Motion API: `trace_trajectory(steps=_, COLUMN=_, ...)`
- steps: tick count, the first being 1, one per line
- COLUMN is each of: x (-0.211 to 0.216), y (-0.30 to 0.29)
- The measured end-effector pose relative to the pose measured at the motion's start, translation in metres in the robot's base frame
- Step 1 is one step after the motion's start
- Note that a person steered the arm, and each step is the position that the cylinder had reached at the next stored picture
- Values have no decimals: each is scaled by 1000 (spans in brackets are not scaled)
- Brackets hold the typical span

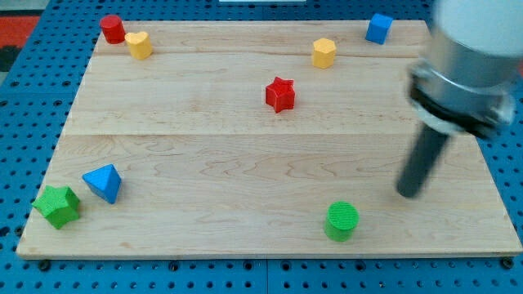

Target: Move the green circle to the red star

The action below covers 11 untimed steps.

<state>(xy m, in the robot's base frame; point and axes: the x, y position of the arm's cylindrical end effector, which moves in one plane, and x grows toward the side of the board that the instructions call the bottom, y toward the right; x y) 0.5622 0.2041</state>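
Observation:
The green circle [341, 220] is a short green cylinder near the board's bottom edge, right of centre. The red star [280, 94] lies in the upper middle of the board, well above and a little left of the green circle. My tip [406, 194] rests on the board to the right of the green circle and slightly above it, with a gap between them. The rod rises up and right into the blurred arm body at the view's right.
A wooden board [204, 155] lies on a blue pegboard. A red cylinder [112, 28] and a yellow block [139, 44] sit top left. A yellow hexagon [324, 52] and blue cube [378, 28] sit top right. A blue triangle [104, 182] and green star [57, 206] sit bottom left.

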Motion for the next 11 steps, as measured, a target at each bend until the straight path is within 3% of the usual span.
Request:
trace_trajectory(steps=1, x=55, y=32)
trace_trajectory(steps=2, x=55, y=18)
trace_trajectory(steps=4, x=50, y=-119)
trace_trajectory(steps=6, x=-7, y=-126)
trace_trajectory(steps=8, x=-66, y=-187)
trace_trajectory(steps=11, x=-66, y=-99)
